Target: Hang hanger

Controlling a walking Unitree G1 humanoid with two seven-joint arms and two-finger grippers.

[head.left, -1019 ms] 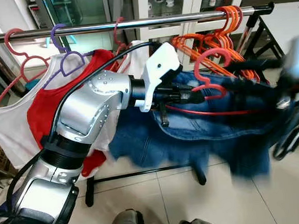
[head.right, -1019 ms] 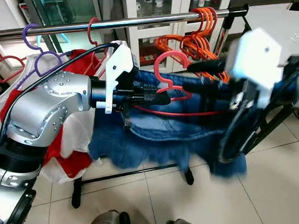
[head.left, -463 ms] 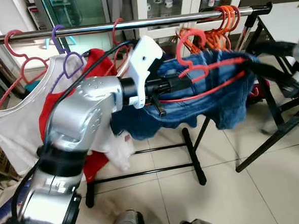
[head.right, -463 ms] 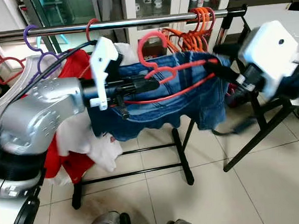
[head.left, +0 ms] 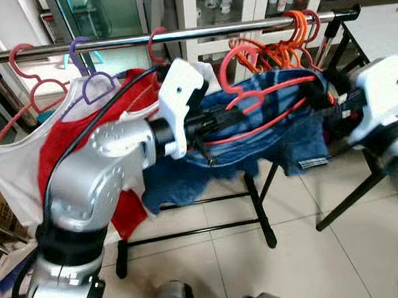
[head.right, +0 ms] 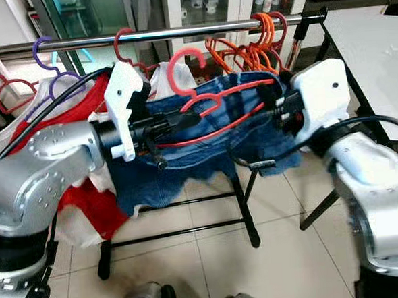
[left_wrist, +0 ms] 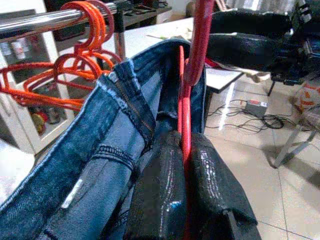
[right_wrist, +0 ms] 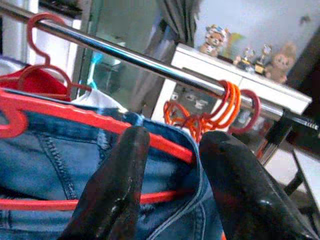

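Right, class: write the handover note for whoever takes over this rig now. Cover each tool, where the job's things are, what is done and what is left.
Left tool: shut on the red hanger, near its hook end.
Right tool: at the hanger's far shoulder, fingers either side of the bar and denim; grip unclear.
Blue jeans are draped over the hanger, which is held just below the rail.
Done: hanger loaded and raised to the rail.
Left: hook not yet over the rail; aim for the gap between the hung clothes and the orange hangers, then release.
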